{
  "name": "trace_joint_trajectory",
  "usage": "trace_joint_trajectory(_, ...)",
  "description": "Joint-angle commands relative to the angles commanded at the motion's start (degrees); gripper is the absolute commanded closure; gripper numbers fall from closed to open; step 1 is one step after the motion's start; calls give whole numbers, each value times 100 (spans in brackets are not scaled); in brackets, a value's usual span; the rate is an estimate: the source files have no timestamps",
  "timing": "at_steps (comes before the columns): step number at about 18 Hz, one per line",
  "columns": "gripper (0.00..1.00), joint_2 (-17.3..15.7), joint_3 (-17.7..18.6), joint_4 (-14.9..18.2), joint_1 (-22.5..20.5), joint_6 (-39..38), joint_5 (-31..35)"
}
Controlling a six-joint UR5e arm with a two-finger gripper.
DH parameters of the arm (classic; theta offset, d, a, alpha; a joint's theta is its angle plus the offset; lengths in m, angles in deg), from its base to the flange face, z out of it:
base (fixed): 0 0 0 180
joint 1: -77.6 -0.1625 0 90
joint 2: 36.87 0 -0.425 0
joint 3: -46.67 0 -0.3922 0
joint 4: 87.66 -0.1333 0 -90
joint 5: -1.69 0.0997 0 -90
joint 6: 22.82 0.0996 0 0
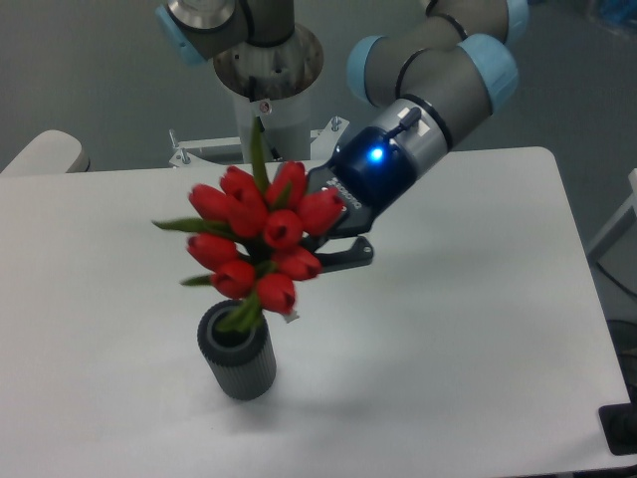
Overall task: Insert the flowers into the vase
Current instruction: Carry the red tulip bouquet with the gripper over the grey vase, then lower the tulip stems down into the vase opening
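The flowers [261, 237], a tight bunch of red tulip heads with green leaves, hang tilted over the vase [237, 354]. Their stems point down to the right, and the lowest leaves only overlap the vase's mouth in view, with the stem ends to the right of it. The vase is a small dark grey ribbed cylinder standing upright on the white table. My gripper [333, 234], dark blue with a lit blue light, comes in from the upper right and is shut on the flowers; the tulip heads hide most of its fingers.
The arm's white base column [267, 95] stands at the table's back edge. A pale rounded object [40, 154] sits at the far left. A dark object [622, 428] lies at the table's front right corner.
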Motion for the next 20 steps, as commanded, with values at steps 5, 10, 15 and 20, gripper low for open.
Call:
trace_joint_trajectory(5, 79, 18, 210, -9, 62, 168, -308)
trace_joint_trajectory(10, 79, -26, 431, 0, 71, 370, -362)
trace_joint_trajectory(15, 78, -44, 606, -9, 62, 371, -362)
trace_joint_trajectory(20, 78, -35, 738, -9, 71, 458, -362)
